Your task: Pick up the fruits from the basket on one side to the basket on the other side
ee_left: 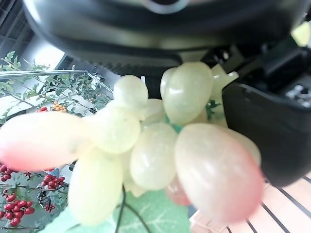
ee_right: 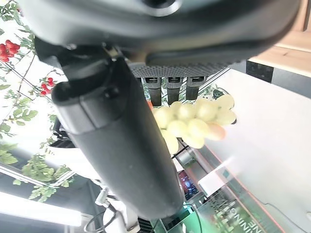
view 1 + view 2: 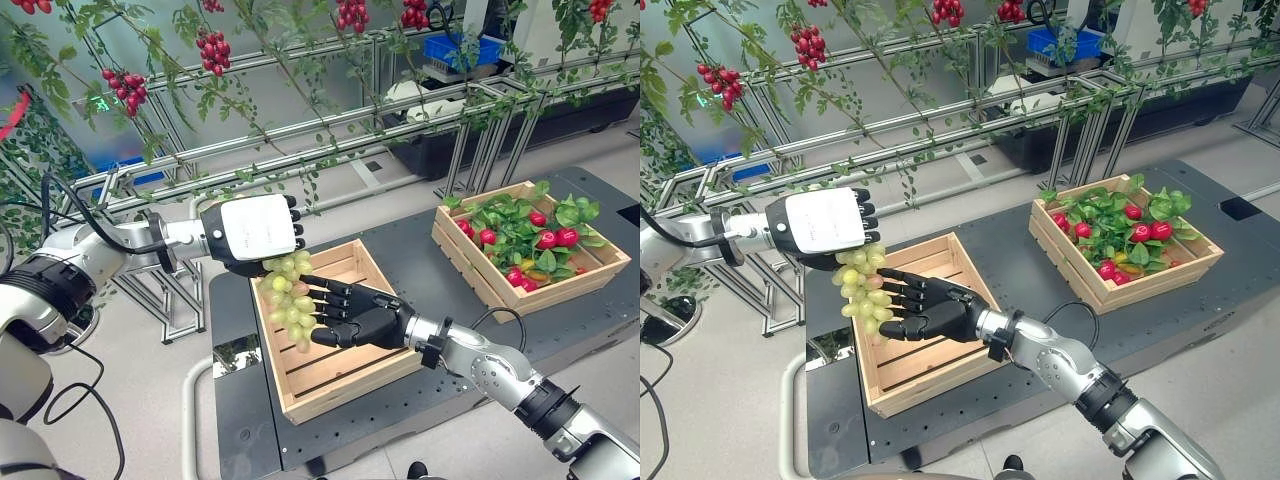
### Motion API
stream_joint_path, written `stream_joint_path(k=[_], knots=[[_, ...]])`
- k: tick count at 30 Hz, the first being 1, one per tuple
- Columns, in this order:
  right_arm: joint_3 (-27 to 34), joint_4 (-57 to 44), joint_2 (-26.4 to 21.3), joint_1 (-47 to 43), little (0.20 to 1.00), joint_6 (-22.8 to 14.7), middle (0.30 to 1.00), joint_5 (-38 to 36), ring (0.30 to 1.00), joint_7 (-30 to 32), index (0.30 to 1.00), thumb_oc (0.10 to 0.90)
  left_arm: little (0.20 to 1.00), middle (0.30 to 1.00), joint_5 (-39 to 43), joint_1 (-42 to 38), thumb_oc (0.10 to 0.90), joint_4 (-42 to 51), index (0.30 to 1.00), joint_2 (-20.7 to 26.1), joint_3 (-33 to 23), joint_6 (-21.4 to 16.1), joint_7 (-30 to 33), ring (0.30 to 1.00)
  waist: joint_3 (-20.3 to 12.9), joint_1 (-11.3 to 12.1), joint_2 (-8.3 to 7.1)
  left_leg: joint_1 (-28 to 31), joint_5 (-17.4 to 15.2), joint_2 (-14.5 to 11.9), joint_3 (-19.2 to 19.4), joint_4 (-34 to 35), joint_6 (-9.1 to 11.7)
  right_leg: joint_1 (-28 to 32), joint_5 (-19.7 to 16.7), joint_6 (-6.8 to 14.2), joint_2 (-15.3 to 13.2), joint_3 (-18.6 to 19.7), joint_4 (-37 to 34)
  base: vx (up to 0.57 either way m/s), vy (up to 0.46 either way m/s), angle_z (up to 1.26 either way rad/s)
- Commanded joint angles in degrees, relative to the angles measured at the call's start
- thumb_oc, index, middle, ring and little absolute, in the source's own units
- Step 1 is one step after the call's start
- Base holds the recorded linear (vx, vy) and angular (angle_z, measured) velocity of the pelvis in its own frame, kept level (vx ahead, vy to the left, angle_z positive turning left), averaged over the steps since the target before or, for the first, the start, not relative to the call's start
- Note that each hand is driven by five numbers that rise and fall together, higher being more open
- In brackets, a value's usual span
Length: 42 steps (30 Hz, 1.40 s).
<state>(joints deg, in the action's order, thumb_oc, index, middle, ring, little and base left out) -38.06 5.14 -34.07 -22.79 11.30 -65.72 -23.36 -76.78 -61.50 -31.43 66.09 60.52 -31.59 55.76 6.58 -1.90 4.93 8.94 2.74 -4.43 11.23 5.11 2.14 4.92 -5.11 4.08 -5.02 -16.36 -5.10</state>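
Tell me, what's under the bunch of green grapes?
The grapes hang from the left hand above a wooden crate showing bare slats. The right hand, fingers straight, waits beside them. The crate floor right behind the bunch looks bare.

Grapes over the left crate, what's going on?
The left hand holds a bunch of green grapes by its top, hanging above the near wooden crate, which looks empty. The right hand reaches across with straight fingers against the side of the bunch, not closed on it. The far crate holds red fruit and leaves. It looks like a handover or a steadied release.
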Motion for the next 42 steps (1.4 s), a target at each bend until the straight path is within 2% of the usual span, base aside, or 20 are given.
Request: stream_joint_path(k=[1,18,25,35,42], knots=[[7.45,-6.03,3.20,-1.90,0.900,-7.44,0.900,-5.99,0.900,-4.49,0.900,0.800,0.300,0.300,3.99,-7.95,0.400,-5.14,0.300,2.43,-2.98,2.85,6.10,0.300,-3.98,0.85,-0.96,-0.07,-6.01,2.52,-0.85,-0.11,0.73,4.51,6.92,1.79,-1.54,0.51,0.10,0.00,0.000,0.00],[5.01,-4.67,7.85,-2.18,0.900,-7.14,0.900,-7.10,0.900,-3.62,0.900,0.800,0.300,0.300,3.17,-10.29,0.400,-1.72,0.300,-3.54,-2.76,4.06,6.57,0.300,-4.29,1.09,-1.36,-0.12,-6.12,2.54,-1.61,-0.11,0.68,4.50,7.02,1.72,-1.49,0.46,0.10,0.00,0.000,0.00],[4.54,-4.91,8.86,-2.27,0.900,-7.78,0.900,-7.29,0.900,-2.78,0.900,0.800,0.300,0.300,5.78,-10.59,0.400,-0.15,0.300,-4.91,-2.89,5.23,6.32,0.300,-4.19,1.12,-1.55,-0.18,-6.14,2.52,-1.86,-0.11,0.68,4.45,7.04,1.66,-1.38,0.53,0.10,0.00,0.000,0.00],[5.44,-1.94,12.87,-3.27,0.900,-9.81,0.900,-7.46,0.900,-0.33,0.900,0.800,0.300,0.300,5.73,-6.09,0.400,1.71,0.300,-11.86,-6.86,6.47,6.32,0.300,-4.36,1.33,-2.37,-0.07,-6.35,2.39,-2.31,-0.11,0.74,4.67,7.25,1.40,-1.20,0.55,0.10,0.00,0.000,0.00],[6.62,-1.23,14.82,-2.70,0.900,-8.68,0.900,-10.50,0.900,0.20,0.900,0.800,0.300,0.300,4.51,-2.85,0.400,1.44,0.300,-15.10,-8.79,5.83,6.08,0.300,-4.37,1.06,-2.96,0.15,-6.44,2.18,-2.29,-0.11,0.72,4.77,7.36,1.22,-0.96,1.06,0.10,0.00,0.000,0.00]])
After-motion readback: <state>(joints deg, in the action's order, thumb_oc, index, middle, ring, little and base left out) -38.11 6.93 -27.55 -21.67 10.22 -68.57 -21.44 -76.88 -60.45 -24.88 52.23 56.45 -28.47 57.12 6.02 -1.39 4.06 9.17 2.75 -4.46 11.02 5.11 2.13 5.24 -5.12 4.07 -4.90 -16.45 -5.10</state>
